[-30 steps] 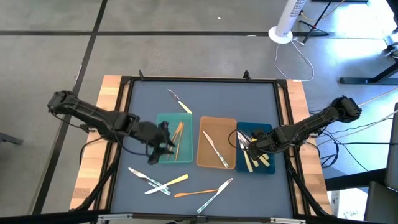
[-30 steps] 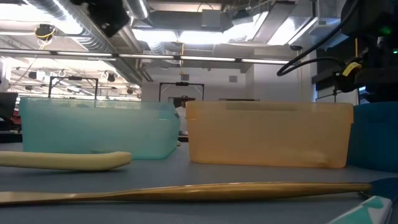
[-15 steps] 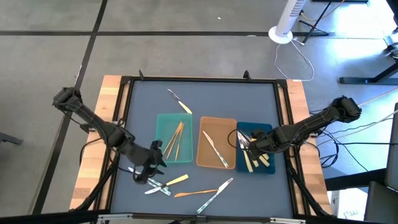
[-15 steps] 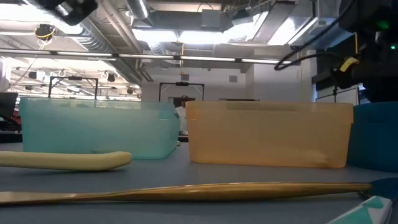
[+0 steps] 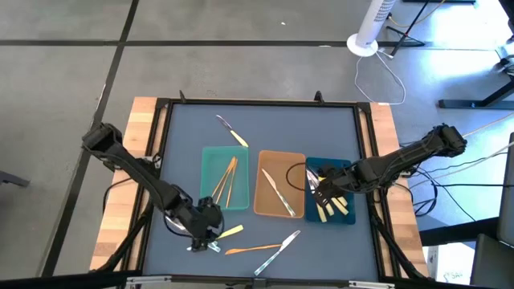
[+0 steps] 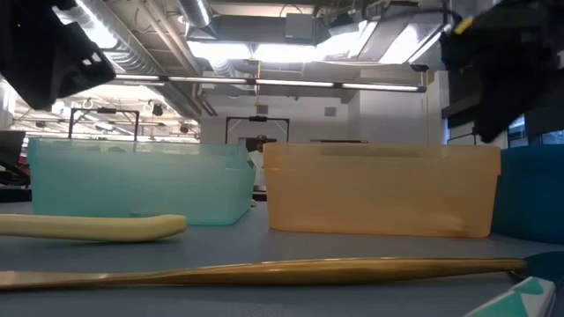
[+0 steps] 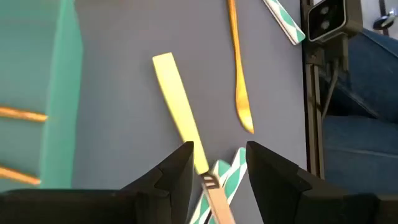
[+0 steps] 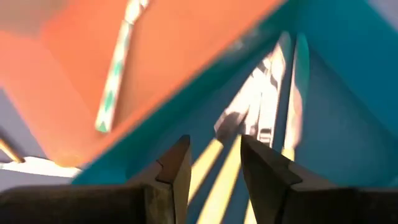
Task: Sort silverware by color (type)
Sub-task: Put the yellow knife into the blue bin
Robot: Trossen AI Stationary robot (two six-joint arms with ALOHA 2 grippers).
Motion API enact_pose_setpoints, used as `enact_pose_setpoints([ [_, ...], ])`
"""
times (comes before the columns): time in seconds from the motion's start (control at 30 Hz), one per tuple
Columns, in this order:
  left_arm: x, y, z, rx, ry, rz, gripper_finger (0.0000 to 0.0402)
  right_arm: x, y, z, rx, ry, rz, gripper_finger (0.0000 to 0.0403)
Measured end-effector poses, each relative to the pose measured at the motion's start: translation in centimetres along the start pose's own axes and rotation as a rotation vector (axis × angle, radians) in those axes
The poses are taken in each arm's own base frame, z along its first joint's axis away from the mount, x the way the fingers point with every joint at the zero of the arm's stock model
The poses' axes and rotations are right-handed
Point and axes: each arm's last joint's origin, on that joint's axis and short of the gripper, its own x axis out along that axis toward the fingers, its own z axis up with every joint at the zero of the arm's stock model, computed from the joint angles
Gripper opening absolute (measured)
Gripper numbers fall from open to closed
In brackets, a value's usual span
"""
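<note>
Fingers of your left arm, spread and empty, have swung from the teal tray down over the yellow knife; next pick's lined up. Right ones hang parted, empty, above the blue tray.

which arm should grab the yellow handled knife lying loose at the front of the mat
Left. The left gripper hangs open right over the yellow-handled knife, its handle lined up between the fingers. The right gripper is across the mat, over the dark-blue tray.
</note>
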Motion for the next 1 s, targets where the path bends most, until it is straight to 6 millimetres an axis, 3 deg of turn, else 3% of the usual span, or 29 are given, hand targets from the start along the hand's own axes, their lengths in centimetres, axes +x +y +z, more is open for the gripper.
enact_pose_setpoints([
  [0.3, 1.5, -1.9, 1.8, 0.001, 0.025, 0.023, 0.0141, -2.4, 1.7, 1.9, -0.158, -0.183, 0.040, 0.0124],
  [0.57, 1.1, -3.0, 3.1, -0.083, 0.068, 0.091, 0.0141, -3.3, 3.6, 3.2, -0.332, -0.351, 0.181, 0.0124],
  [1.0, 4.1, -2.8, 2.0, -0.274, 0.149, 0.184, 0.0141, -3.8, 4.5, 3.8, -0.540, -0.456, 0.214, 0.0124],
])
